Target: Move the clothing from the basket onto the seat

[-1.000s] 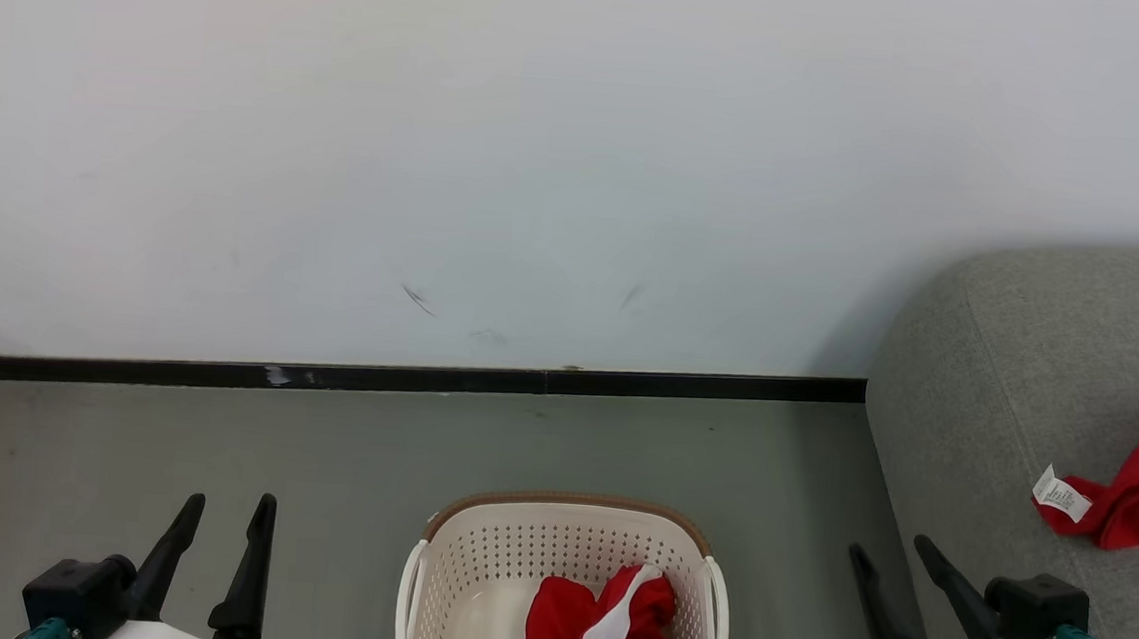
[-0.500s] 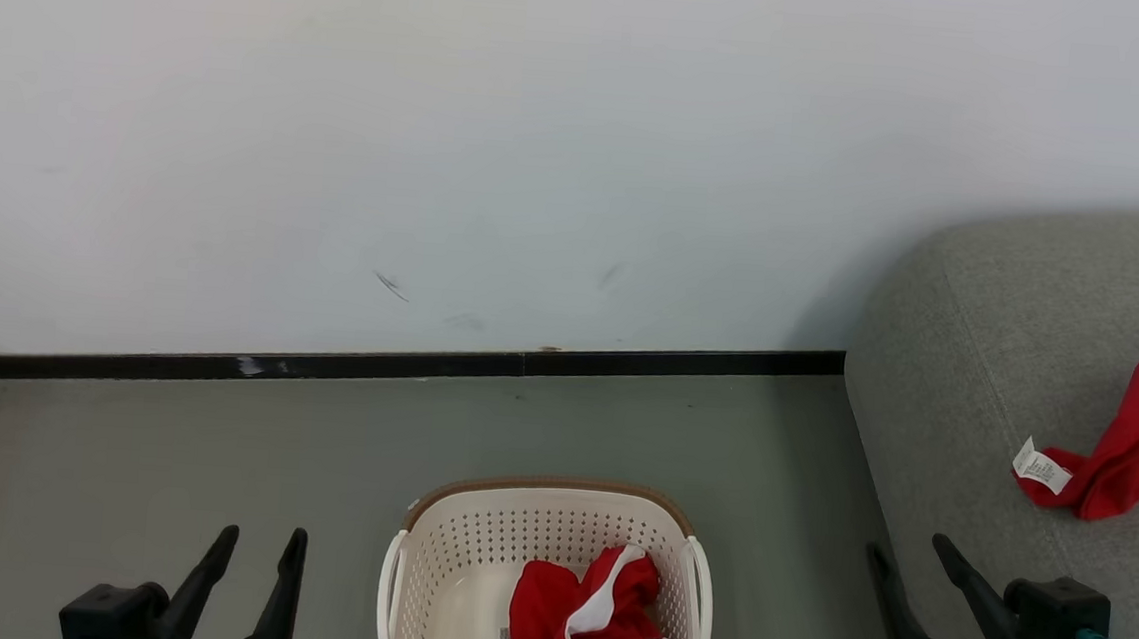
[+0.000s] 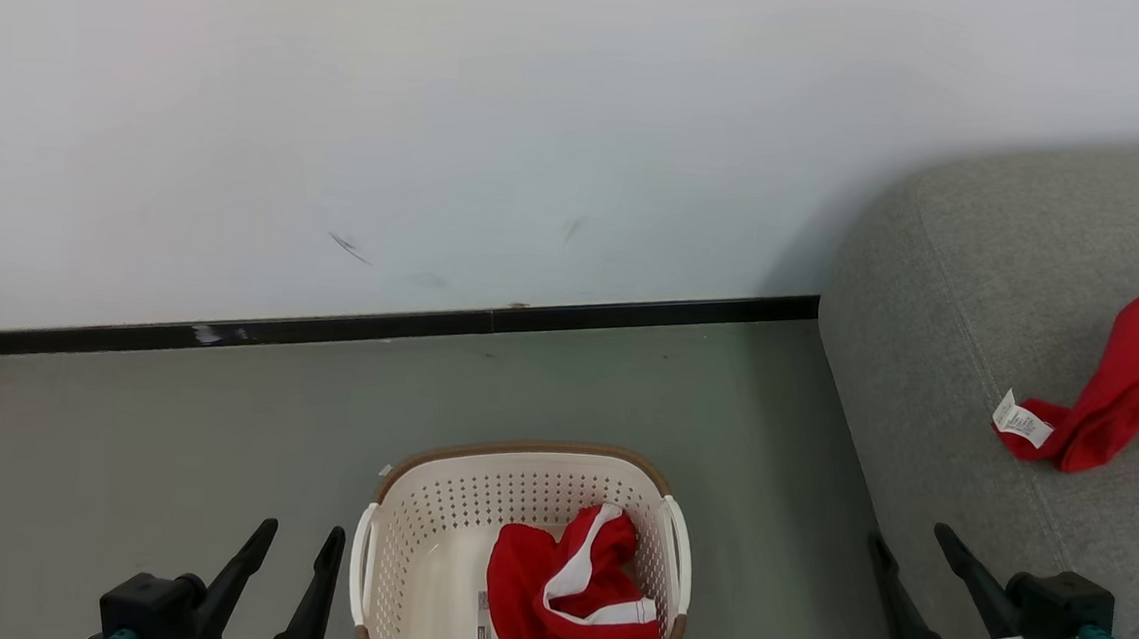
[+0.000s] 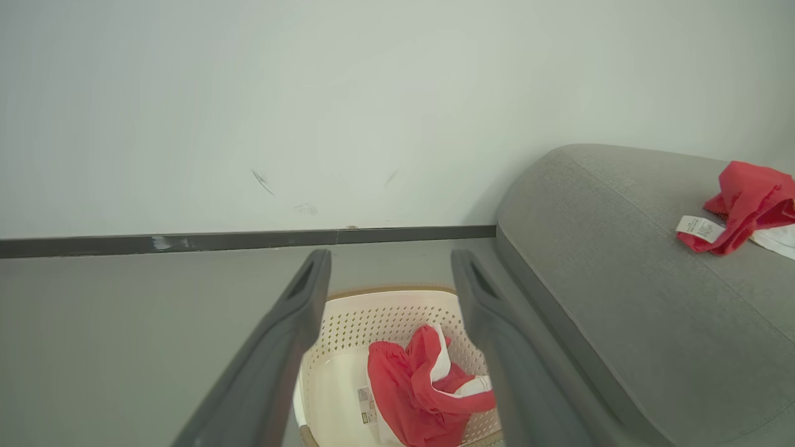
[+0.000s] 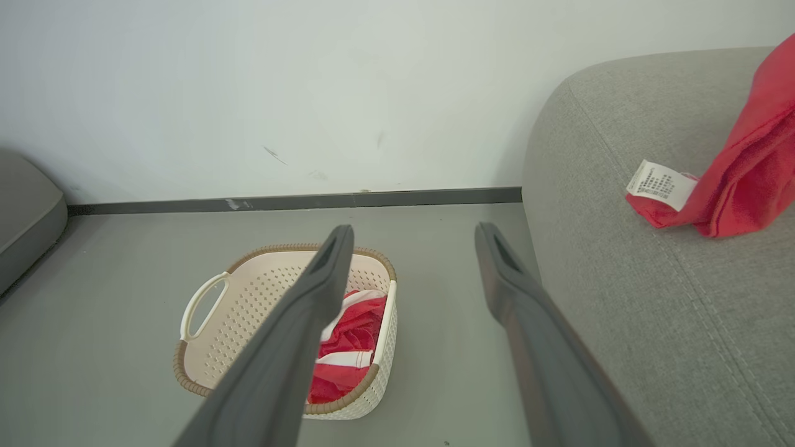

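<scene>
1 big grey seat (image 3: 983, 288) fills the right side, with a red garment (image 3: 1127, 369) and its white label (image 3: 1021, 423) lying on it. Beside it on the floor (image 3: 119, 448) sits the basket (image 3: 520, 448), with more red-and-white clothing (image 3: 530, 597) bunched inside. The left pincer (image 3: 302, 531) and right pincer (image 3: 910, 536) hover on either side of the basket, both spread apart and empty.

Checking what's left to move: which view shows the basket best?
Right wrist view: the whole basket shows with clothing inside, though a right gripper finger crosses it. Head view cuts its near edge; in left wrist view the left gripper hides both sides.
</scene>
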Tool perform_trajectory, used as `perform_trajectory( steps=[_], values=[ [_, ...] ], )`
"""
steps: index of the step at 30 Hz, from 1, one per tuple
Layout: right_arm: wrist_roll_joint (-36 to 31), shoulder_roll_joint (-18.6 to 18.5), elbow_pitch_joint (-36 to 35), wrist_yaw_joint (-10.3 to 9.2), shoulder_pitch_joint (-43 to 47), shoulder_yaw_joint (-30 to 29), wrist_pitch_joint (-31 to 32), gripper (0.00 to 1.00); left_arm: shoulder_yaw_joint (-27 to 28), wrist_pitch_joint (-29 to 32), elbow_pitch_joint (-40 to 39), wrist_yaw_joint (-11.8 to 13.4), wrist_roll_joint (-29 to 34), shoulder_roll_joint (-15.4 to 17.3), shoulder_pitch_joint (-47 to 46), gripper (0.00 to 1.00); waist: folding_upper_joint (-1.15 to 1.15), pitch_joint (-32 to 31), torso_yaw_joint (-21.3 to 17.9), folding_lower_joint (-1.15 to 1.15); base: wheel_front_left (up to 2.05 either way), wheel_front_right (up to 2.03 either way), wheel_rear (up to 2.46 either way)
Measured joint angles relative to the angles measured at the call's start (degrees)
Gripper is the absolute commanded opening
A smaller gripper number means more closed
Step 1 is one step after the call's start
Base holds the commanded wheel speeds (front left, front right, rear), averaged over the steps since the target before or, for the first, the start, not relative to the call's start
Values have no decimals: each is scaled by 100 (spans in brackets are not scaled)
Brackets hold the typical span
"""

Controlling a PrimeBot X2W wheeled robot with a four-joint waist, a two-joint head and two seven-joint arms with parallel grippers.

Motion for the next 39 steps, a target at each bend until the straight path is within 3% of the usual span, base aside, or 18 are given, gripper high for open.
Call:
perform_trajectory(
  steps=[39],
  values=[
    [66, 277, -366, 0, -655, -63, 0, 100, -896, 835, 363, -199, 567, -63, -1431, 100, 0, 1650, -778, 0, 0, 0, 0]
  ],
)
